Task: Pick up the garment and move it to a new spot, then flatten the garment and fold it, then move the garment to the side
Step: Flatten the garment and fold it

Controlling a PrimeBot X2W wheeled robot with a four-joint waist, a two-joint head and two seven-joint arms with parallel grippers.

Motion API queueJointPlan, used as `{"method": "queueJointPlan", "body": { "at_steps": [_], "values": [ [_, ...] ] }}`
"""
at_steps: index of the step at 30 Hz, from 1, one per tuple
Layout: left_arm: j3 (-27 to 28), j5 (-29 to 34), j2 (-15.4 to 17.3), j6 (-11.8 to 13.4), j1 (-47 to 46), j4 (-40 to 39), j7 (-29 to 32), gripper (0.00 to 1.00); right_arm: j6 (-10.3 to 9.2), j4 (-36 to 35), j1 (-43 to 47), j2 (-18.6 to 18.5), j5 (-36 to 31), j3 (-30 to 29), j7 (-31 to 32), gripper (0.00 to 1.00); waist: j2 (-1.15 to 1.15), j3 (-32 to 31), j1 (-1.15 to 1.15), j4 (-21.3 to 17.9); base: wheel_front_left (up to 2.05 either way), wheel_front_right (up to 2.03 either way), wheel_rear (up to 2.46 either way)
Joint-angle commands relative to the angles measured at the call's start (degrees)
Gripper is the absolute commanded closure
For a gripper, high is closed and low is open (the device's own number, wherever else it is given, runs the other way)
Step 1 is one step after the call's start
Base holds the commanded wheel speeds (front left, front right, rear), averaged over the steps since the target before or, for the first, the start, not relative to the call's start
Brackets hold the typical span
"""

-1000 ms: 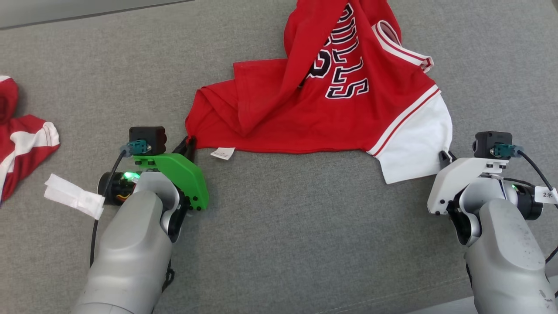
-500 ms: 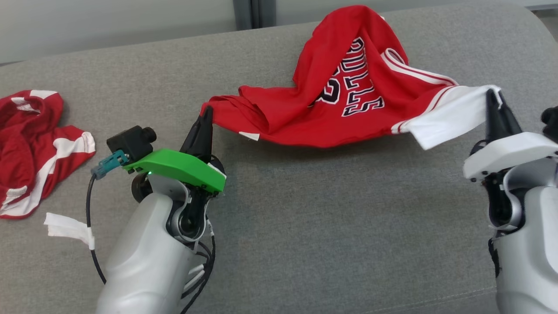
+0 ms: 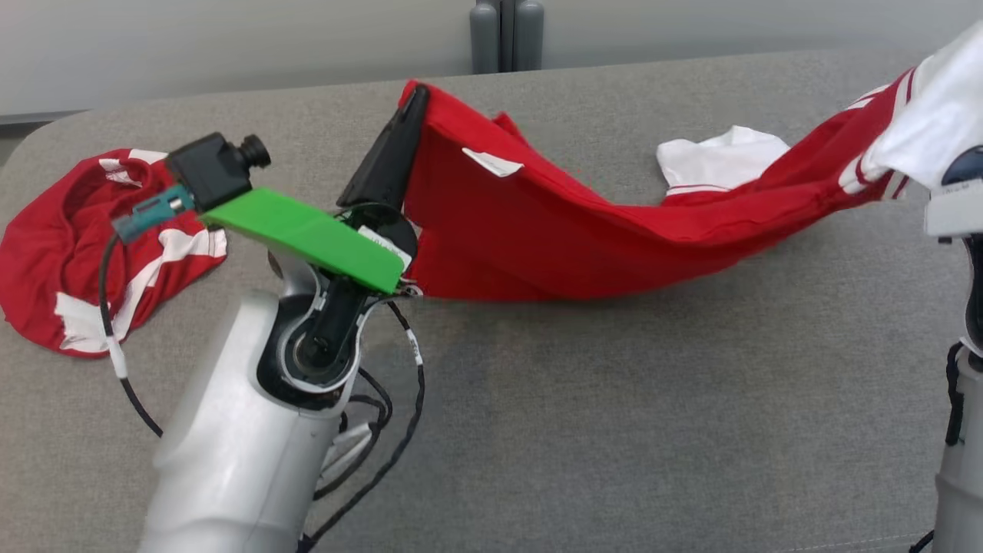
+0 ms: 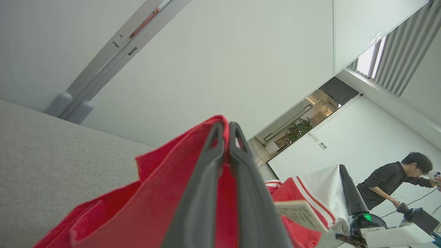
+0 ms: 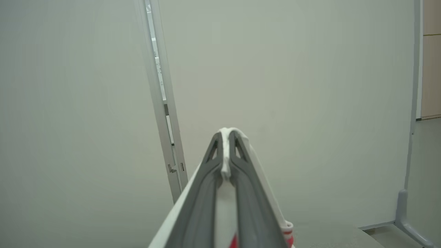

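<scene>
Both arms have risen since a second ago, hoisting the red jersey (image 3: 553, 246) into a sagging band above the grey surface (image 3: 614, 430). The left gripper (image 3: 411, 107) is clamped tight on a red corner, and the right gripper (image 5: 227, 137) is pinched shut on the white hem at the far right. The pick-up looks done, while placing, flattening, folding and setting aside remain. The near side is open for that, though another red garment (image 3: 77, 246) crowds the left edge.
</scene>
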Motion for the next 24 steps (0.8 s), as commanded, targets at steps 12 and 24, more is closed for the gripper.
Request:
{"method": "queueJointPlan", "body": {
  "at_steps": [12, 24],
  "values": [
    [4.3, 6.6, 1.8, 5.7, -26.3, 15.3, -2.3, 1.00, -0.01, 31.4, -33.9, -4.7, 1.7, 9.2, -1.6, 1.00, 0.00, 22.1, 0.00, -5.0, 0.00, 0.00, 0.00],
    [8.2, 14.4, 2.4, -1.7, -48.3, 23.2, -18.2, 1.00, 0.00, 41.6, -62.5, -5.3, -0.4, 11.5, -23.8, 1.00, 0.00, 24.6, 0.00, -5.3, 0.00, 0.00, 0.00]
  ]
}}
